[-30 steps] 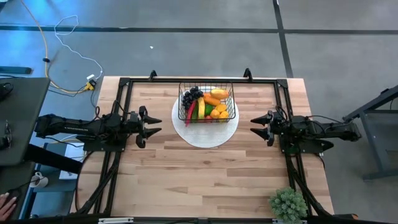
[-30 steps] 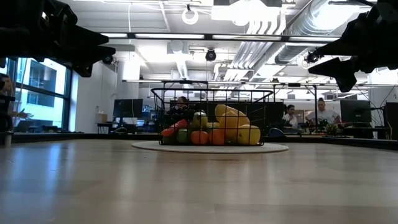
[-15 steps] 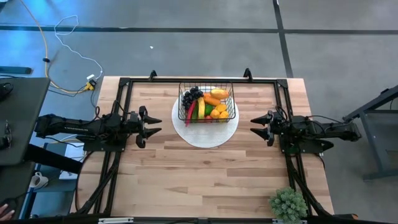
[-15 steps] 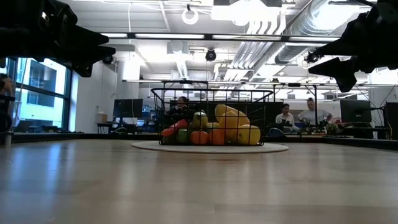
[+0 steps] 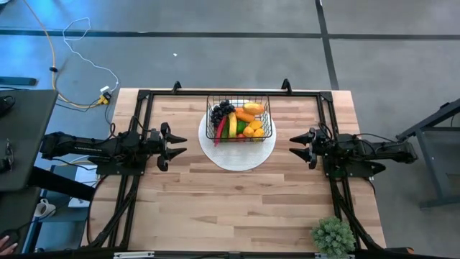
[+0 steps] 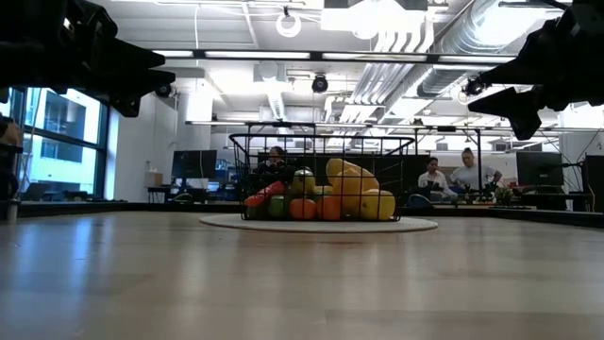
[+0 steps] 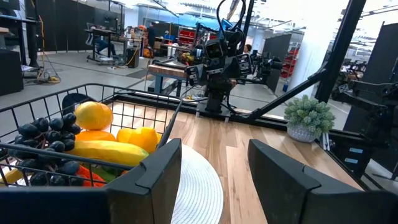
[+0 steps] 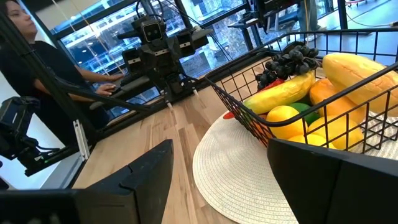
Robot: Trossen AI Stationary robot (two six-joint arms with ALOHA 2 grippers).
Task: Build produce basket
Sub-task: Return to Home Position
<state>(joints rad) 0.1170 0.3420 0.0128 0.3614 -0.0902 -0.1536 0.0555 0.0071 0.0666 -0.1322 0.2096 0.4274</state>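
The black wire-mesh basket (image 5: 238, 119) stands on a round white plate (image 5: 237, 152) at the table's far middle. It holds the produce (image 5: 237, 121): yellow banana (image 8: 283, 92), dark grapes (image 8: 287, 65), oranges, lemons, a green cucumber and a red chili. My left gripper (image 5: 177, 145) hovers open at the table's left, pointing at the basket. My right gripper (image 5: 296, 146) hovers open at the right, also facing it. Both hang well above the tabletop in the low view.
A green bushy plant (image 5: 333, 236) sits at the table's near right corner. A black frame (image 5: 230, 93) runs along the far, left and right edges. Bare wood (image 5: 230, 201) spreads across the near half. People show in the room beyond.
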